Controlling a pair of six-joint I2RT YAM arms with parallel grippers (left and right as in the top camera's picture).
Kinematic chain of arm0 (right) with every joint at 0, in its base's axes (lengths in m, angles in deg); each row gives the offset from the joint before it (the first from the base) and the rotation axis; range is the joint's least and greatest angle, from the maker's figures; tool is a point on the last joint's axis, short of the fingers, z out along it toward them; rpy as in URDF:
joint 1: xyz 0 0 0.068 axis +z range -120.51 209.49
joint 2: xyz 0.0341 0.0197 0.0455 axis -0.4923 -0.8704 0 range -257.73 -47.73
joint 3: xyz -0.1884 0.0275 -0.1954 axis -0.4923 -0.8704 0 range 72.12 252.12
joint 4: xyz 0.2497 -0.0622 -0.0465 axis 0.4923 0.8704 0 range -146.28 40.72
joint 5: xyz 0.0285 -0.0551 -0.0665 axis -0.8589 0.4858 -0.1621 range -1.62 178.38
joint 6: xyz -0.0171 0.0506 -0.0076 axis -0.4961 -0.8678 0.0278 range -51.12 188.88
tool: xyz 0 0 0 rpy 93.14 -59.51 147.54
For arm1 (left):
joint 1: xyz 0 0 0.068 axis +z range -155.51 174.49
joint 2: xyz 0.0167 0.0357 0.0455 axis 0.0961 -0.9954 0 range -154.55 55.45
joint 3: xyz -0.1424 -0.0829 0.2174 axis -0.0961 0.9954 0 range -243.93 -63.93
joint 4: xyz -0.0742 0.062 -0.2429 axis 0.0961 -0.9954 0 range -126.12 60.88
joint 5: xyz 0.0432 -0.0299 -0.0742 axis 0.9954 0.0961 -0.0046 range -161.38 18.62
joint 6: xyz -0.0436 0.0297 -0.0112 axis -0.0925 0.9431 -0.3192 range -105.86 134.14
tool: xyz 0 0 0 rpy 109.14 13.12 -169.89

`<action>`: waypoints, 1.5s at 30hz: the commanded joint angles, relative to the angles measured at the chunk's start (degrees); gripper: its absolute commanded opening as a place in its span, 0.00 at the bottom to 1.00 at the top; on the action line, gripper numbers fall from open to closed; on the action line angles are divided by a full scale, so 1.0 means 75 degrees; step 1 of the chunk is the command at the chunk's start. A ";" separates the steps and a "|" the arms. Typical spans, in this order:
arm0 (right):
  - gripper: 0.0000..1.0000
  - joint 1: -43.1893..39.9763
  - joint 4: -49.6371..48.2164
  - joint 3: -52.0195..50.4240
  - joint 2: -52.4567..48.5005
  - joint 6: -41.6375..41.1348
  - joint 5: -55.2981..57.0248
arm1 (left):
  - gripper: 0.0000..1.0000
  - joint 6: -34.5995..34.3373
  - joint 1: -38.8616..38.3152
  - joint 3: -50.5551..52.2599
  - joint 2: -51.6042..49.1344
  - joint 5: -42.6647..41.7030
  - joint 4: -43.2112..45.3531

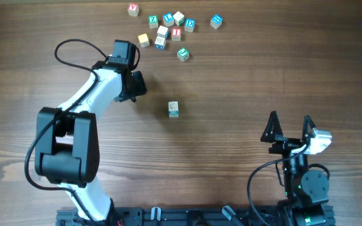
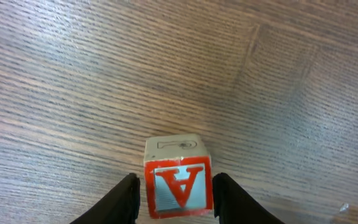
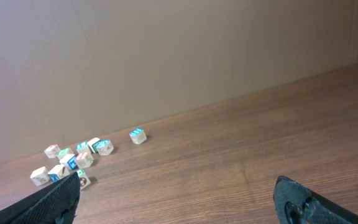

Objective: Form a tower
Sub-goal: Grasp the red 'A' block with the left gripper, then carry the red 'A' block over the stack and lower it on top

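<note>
Light, tippy tower awaiting a cube
Overhead: the tower [image 1: 173, 109] stood on the bench [image 1: 244, 81], four o'clock from the left hand [image 1: 136, 83]; the right hand [image 1: 289, 129] was spread. Left wrist: fingers [image 2: 122, 202] flanked the A cube [image 2: 179, 190], pinch unclear; stiff, smooth wood, likely best gripped on flat opposite faces. Right wrist: tower unseen.

Wooden table [image 1: 244, 75] bears clustered letter cubes [image 1: 168, 28] and the tower [image 1: 173, 109].

At upper centre, loose cubes [image 1: 168, 28] cluster; the tower [image 1: 173, 109] stands alone mid-frame, right of my left pincer [image 1: 137, 83], which flanks one cube [image 2: 178, 180].
</note>
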State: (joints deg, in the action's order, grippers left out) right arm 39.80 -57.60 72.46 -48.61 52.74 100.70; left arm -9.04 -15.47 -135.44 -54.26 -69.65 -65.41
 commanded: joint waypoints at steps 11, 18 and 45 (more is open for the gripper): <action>1.00 -0.0032 -0.0035 -0.0006 0.0038 0.0128 0.0105 | 0.38 0.0064 0.0006 0.0216 0.0023 0.0335 0.0312; 1.00 -0.0032 -0.0035 -0.0006 0.0038 0.0131 0.0105 | 0.32 0.0478 0.0006 0.0370 0.0026 0.0493 0.0644; 1.00 -0.0032 -0.0035 -0.0006 0.0038 0.0131 0.0105 | 0.33 0.0868 0.0012 0.0350 0.0152 0.0440 0.0781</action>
State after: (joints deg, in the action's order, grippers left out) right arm 39.80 -57.60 72.48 -48.64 52.74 100.70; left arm -2.86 -15.47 -133.18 -54.24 -66.74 -59.51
